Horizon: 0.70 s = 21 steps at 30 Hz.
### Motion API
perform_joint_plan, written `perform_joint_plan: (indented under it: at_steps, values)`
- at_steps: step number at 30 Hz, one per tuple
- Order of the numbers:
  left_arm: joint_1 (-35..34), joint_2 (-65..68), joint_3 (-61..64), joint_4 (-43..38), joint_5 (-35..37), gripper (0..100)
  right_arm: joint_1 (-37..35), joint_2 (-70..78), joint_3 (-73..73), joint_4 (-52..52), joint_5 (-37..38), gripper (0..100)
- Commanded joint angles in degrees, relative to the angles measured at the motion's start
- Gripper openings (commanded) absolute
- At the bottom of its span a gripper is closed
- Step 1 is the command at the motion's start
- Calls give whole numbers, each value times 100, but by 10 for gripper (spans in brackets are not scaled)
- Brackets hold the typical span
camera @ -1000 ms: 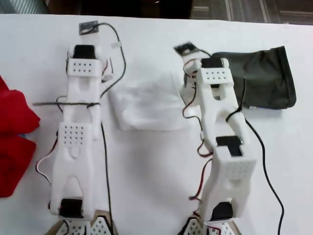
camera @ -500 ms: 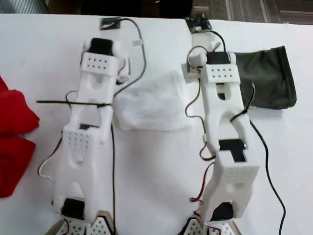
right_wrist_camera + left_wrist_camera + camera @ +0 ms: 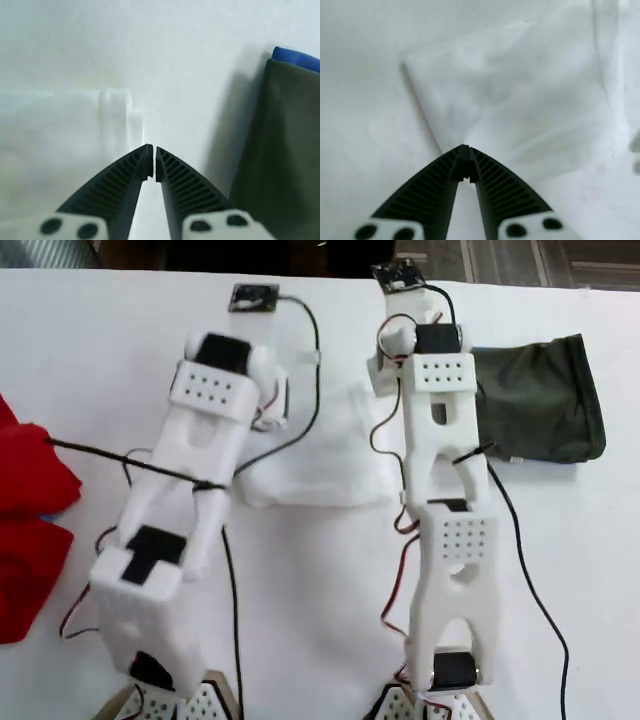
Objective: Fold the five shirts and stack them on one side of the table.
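Folded white fabric shirt [image 3: 315, 455] is laid crosswise on the white table [image 3: 310, 580] between the arms, with the left gripper [image 3: 465, 150] at one end and the right gripper [image 3: 153, 150] just beside the other, both clenched on nothing.

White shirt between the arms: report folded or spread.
Folded: the white shirt lies as a compact rectangle with layered edges.
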State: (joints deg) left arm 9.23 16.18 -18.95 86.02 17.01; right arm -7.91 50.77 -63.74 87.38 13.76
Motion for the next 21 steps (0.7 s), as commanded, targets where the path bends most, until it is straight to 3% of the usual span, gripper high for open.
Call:
perform_joint_plan:
  at_steps: [1,6,11,21]
  values:
    - [202,-1099,1727,-1187,-18,28,-13,330,-651,154,-44,19]
    - [563,-1934,3697,-2760,-325,28,-277,611,-879,215,-167,19]
    - [563,-1943,4541,-3745,-325,28,-541,637,-1081,198,-255,19]
    - [563,-1257,5235,-4316,-589,28,-629,1130,-1055,13,-229,19]
